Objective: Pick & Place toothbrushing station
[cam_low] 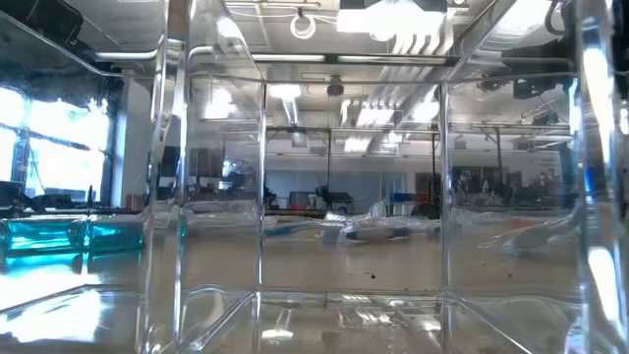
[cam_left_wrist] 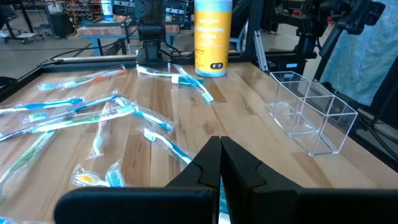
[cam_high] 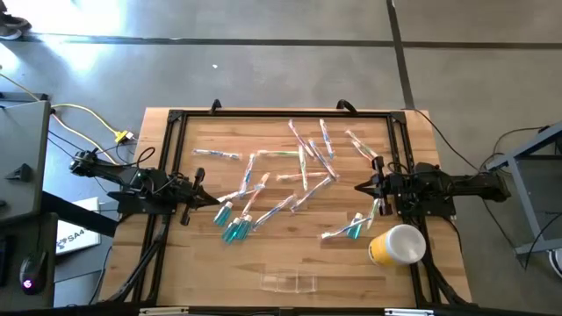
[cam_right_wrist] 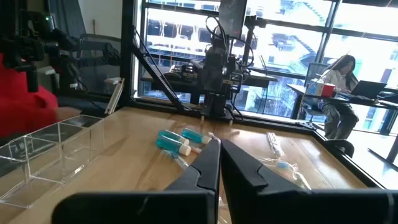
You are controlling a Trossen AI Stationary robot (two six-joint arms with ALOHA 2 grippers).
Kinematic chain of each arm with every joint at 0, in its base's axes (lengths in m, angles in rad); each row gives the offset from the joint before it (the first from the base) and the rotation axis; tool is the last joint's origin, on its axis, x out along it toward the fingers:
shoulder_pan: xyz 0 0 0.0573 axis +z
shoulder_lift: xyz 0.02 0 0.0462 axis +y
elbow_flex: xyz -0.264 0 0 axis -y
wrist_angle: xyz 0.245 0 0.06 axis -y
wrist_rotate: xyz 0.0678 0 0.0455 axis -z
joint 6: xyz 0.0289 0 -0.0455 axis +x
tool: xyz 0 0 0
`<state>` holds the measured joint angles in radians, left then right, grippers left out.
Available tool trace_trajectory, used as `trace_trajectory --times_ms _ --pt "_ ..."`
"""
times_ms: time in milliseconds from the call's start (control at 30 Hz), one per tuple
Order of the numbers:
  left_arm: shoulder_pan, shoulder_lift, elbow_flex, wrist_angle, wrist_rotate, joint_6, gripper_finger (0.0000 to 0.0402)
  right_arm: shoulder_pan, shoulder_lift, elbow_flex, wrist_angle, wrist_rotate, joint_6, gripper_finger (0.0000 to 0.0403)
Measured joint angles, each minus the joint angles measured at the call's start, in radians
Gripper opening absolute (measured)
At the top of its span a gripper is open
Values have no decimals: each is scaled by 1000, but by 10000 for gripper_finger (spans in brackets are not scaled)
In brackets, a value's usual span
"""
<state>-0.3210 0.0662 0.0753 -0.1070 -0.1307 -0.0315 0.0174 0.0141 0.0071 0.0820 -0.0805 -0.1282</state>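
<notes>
both fingers closed, empty: left fingers [cam_high: 209, 198] beside teal tubes [cam_high: 230, 225], right fingers [cam_high: 362, 187] near toothbrushes [cam_high: 303, 167].

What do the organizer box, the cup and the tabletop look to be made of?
Organizer box: clear, glossy acrylic or similar plastic; the table shows through its walls. Cup: yellow, matte, probably paper or plastic; unclear which. Tabletop: light wood with visible plank seams and grain.
</notes>
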Motion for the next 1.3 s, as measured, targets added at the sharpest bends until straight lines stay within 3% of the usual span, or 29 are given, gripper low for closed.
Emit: trace_trajectory --times_ms 1067,1300 --pt "0 0 0 0 0 0 0 0 0 0 1 1 0 8" --pt "0 0 -1 10 -1 38 0 0 0 0 20 152 20 8"
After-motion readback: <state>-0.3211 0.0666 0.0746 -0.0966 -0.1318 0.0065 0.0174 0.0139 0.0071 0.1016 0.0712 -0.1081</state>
